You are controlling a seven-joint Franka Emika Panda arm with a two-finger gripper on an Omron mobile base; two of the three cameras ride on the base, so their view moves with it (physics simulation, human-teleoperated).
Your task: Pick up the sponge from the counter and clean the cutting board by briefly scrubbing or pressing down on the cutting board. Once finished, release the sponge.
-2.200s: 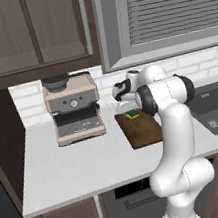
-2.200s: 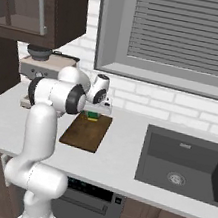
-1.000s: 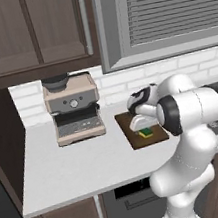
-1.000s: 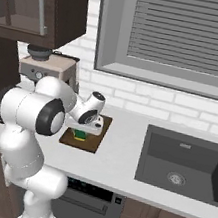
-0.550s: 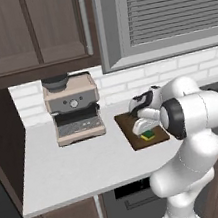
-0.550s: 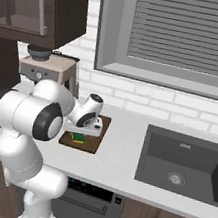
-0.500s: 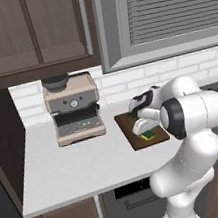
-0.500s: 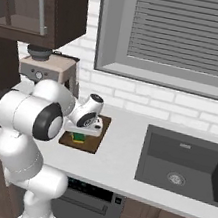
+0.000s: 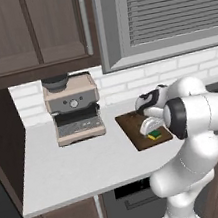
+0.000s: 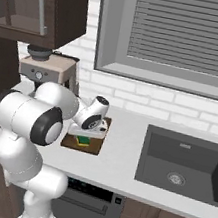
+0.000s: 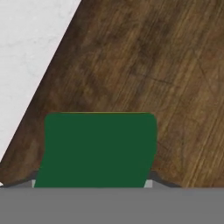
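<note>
since a second ago the gripper [image 9: 154, 129] has slid to the right over the cutting board [image 9: 134, 127], bringing the sponge [image 9: 155, 134] along on the wood near the board's front edge, beside the coffee machine [image 9: 73, 107]. the fingers appear clenched on the sponge, green face up, likely to press it down for scrubbing. one sponge, one board, one machine stand on the counter [image 9: 80, 162].

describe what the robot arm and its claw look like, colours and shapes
The arm is glossy white, built of fat rounded segments with dark grey bands at the joints. It ends in a white wrist block with a dark patch, carrying the claw, whose pale fingers have small dark tips. No cables or markings are visible.
</note>
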